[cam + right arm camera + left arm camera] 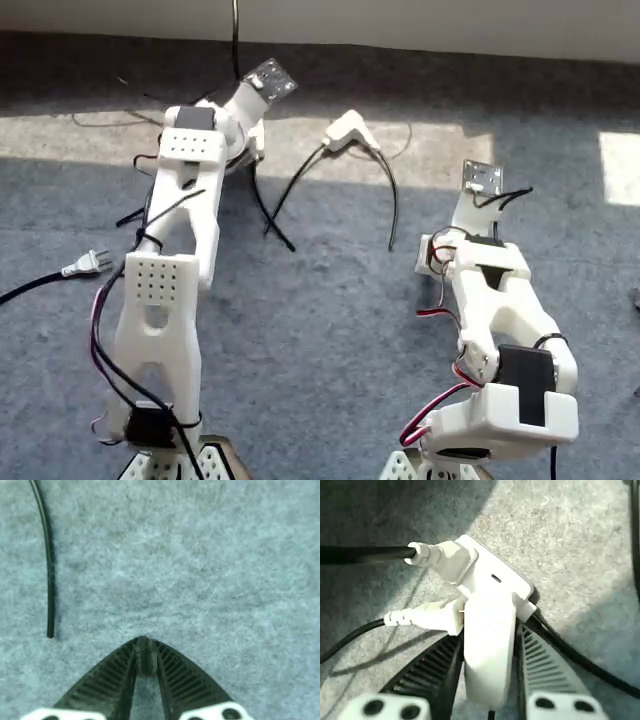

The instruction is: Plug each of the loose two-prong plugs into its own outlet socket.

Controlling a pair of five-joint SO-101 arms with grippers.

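Left tool (492, 630) is opening around the white outlet block (492, 587). The block's long body sits between the two black ribbed fingers (442, 670). The block lies on the grey carpet (580, 540), part in sun, part in shade.

Two white plugs sit on one side of the block:
- upper plug (447, 559) is hard up against it
- lower plug (432, 617) is just beside it, with a sliver of metal prong showing at the joint

Each trails a black cord (360, 555). A second cord (580, 660) runs off the opposite side.

High view: a loose plug (85, 263) lies flat on the carpet outboard of the left arm (165, 290), prongs toward the arm and apart from it, its lead running off the frame edge. A white fitting (345, 130) with black leads lies in the sun patch ahead, between the arms. I cannot tell whether it is the same block.

Right tool (143, 645) has its fingers pressed together at the tips with nothing between them, over carpet. A cord stub (47, 565) ends near it, not touching. Right arm (500, 310) is folded on its own side, well apart from the white fitting.
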